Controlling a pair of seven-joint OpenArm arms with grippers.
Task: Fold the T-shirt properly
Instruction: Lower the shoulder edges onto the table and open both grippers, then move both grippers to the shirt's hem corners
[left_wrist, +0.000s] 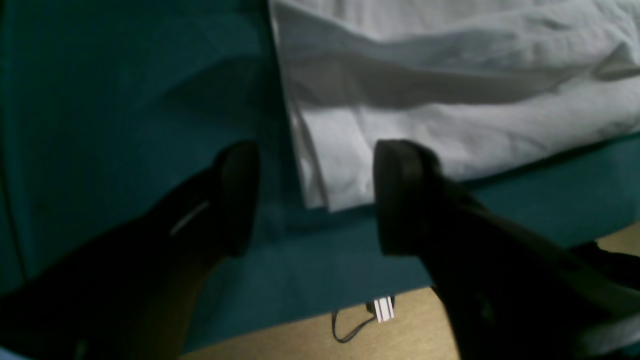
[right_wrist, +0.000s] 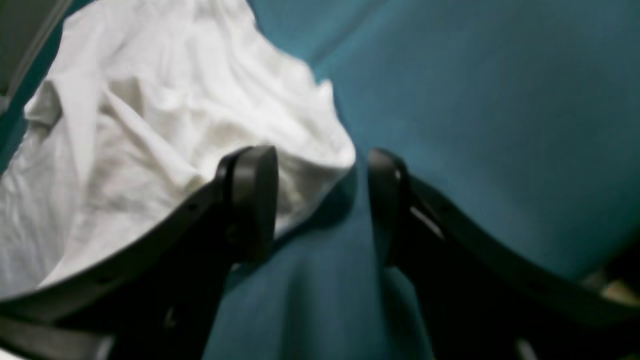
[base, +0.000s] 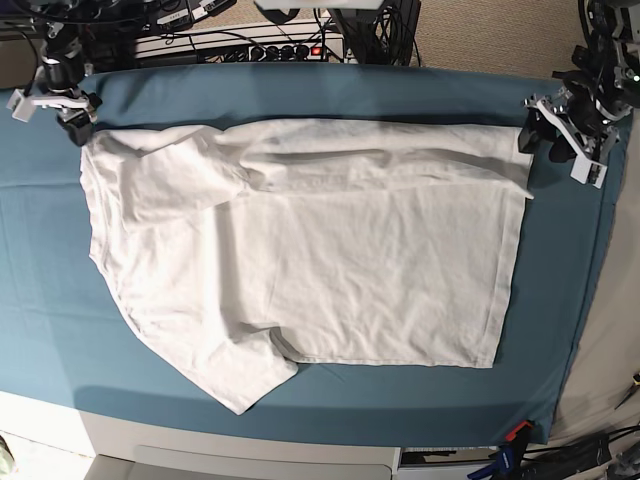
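We log left gripper (left_wrist: 315, 197), right gripper (right_wrist: 322, 202) spread, empty; T-shirt (base: 300, 260) top fold laid flat on teal cloth (base: 300, 95).

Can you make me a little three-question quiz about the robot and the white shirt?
1. True or false: the thin white cotton T-shirt lies spread on the large teal table cloth.
2. Are the black left gripper and black right gripper A) both open, or B) both shut on fabric?
3. In the base view, which arm is on the picture's right side?

Key: 1 true. 2 A, each hangs at a far corner of the shirt, holding nothing. 3 The left arm.
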